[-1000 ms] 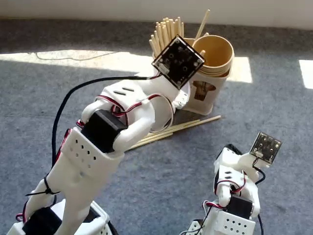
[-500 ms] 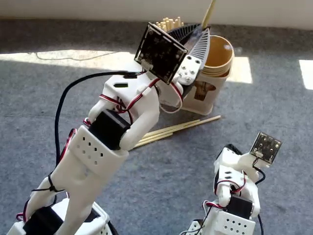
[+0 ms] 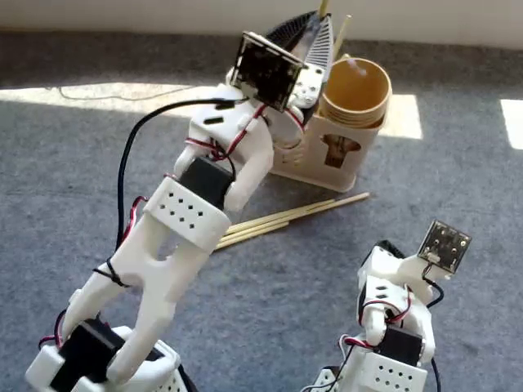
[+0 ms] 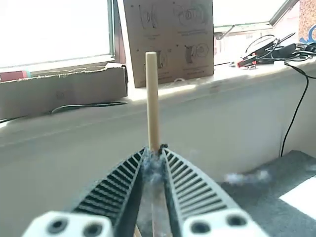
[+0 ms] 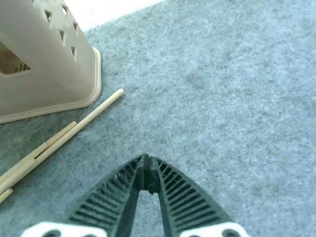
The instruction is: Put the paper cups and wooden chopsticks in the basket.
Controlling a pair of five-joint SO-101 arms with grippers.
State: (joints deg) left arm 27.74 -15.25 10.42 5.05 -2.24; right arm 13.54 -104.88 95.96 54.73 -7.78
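Note:
My left gripper (image 3: 315,28) is raised above the beige basket (image 3: 327,159), shut on one wooden chopstick (image 3: 324,6) that points upward. In the left wrist view the chopstick (image 4: 152,98) stands straight up out of the shut fingertips (image 4: 154,150). A stack of paper cups (image 3: 355,90) sits in the basket's right compartment, with another chopstick (image 3: 339,37) leaning beside it. Several chopsticks (image 3: 286,216) lie on the carpet in front of the basket. My right gripper (image 5: 147,173) is shut and empty, low over the carpet near those chopsticks (image 5: 74,131) and the basket (image 5: 44,59).
Grey carpet (image 3: 458,180) covers the floor, with a sunlit strip behind the basket. A black cable (image 3: 131,155) loops off the left arm. The right arm (image 3: 392,302) is folded at the front right. A white wall and window sill (image 4: 222,98) stand behind the basket.
The left arm has lifted from beside the basket, its gripper tilting upward with the chopstick held. The chopstick bundle in the basket is now hidden behind it. The right arm has not moved.

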